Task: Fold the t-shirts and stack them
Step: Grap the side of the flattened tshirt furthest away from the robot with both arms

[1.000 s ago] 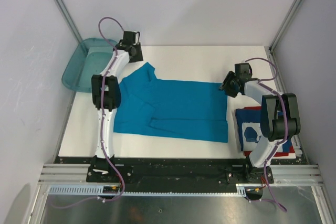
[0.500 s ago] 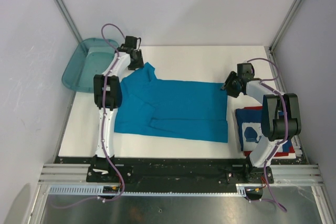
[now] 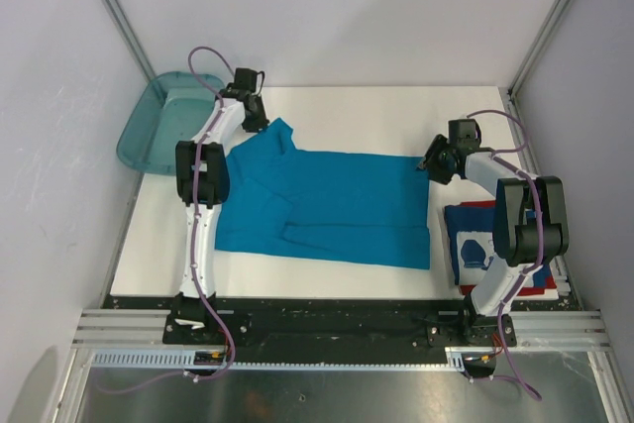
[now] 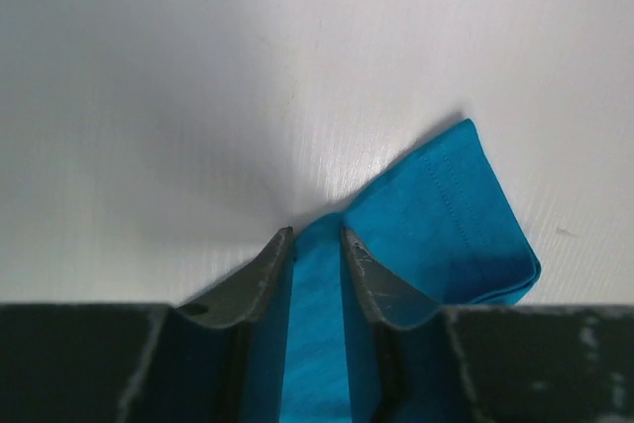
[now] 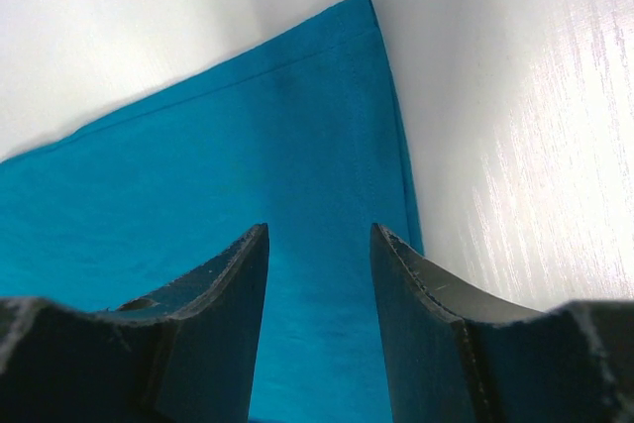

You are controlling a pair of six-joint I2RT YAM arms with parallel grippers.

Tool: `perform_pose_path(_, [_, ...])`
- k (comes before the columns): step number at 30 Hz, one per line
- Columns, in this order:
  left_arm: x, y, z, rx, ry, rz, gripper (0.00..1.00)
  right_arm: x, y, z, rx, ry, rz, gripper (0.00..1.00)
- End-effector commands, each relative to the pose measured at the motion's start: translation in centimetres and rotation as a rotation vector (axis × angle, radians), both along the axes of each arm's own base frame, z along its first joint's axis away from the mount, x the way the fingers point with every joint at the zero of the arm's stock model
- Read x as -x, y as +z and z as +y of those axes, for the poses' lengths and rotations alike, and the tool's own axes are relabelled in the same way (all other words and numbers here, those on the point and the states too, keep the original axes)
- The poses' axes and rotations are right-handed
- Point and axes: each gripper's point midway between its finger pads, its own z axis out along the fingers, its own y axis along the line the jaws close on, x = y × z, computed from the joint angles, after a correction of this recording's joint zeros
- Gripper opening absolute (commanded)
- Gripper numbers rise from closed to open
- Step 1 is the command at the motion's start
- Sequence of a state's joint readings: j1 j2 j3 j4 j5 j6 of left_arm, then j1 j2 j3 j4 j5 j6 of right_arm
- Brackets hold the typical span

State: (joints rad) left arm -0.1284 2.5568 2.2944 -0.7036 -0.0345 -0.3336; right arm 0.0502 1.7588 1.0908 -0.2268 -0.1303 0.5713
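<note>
The teal-blue t-shirt (image 3: 327, 200) lies spread flat across the white table (image 3: 376, 116), its lower part folded over. My left gripper (image 3: 260, 118) is down at the shirt's far-left sleeve tip. In the left wrist view the sleeve (image 4: 446, 215) runs into the narrow gap of that gripper (image 4: 316, 233), whose jaws are not closed. My right gripper (image 3: 428, 160) hovers over the shirt's far-right corner (image 5: 337, 76), open (image 5: 319, 230) with cloth showing below the gap. The folded dark blue t-shirt (image 3: 475, 245) with white print and a red edge lies at the right, partly under the right arm.
A translucent teal plastic bin (image 3: 149, 131) sits off the table's far-left corner. Grey walls and metal frame posts close in the left, back and right sides. A metal rail runs along the near edge by the arm bases.
My left gripper has moved slightly nearer and down onto the sleeve tip. The right gripper has barely shifted. The shirt lies as before.
</note>
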Motion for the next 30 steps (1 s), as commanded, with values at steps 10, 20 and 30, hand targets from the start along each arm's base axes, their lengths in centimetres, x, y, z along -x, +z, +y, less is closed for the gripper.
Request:
perform_pose_path(10, [2.4, -1.1, -0.7, -0.019, -0.027, 0.069, 0.23, -1.2, 2.3, 0.1, -0.014, 0.007, -0.056, 0.49])
perform_pose_path(20, [1.5, 1.4, 0.5, -0.088, -0.016, 0.01, 0.01, -2.8, 2.1, -0.3, -0.007, -0.016, -0.102, 0.5])
perform_pose_path(30, [0.6, 5.9, 1.0, -0.102, -0.016, -0.088, 0.0, -5.2, 0.3, -2.2, 0.076, -0.068, -0.09, 0.5])
